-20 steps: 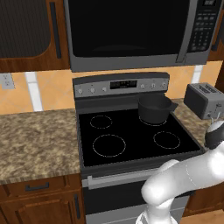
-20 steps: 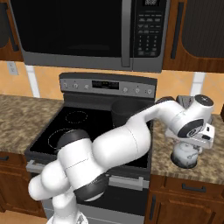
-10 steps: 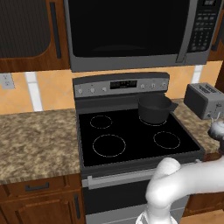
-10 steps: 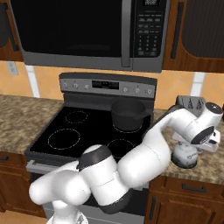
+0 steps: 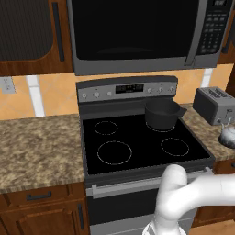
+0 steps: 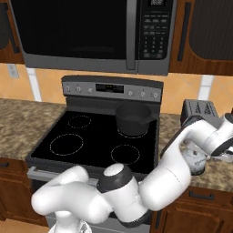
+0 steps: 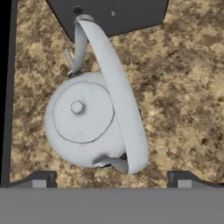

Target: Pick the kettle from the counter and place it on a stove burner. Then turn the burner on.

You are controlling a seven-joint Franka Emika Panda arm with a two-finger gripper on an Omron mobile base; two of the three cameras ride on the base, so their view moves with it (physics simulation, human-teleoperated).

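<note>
A: Pincer status?
B: Two-finger gripper point(image 7: 111, 179) points straight down, fingers spread wide apart, nothing between them. Only the dark tips point(image 7: 40, 179) show at the bottom of the hand view.

A: Kettle?
B: Small round shiny silver-grey kettle point(image 7: 85, 124) sits upright directly ahead of the tips, on the speckled brown-and-beige granite counter point(image 7: 183, 87). Its thin arched handle point(image 7: 116, 96) runs up the frame, away from the tips. No contact visible.

A: Anything near it?
B: Boxy grey toaster point(image 7: 109, 15) just beyond the kettle.

A: Stove?
B: Glossy black glass cooktop point(image 5: 137, 142), well off to one side; largest white ring burner point(image 5: 114, 152) is bare. Wide dark grey pot point(image 5: 161, 113) occupies a back ring.
</note>
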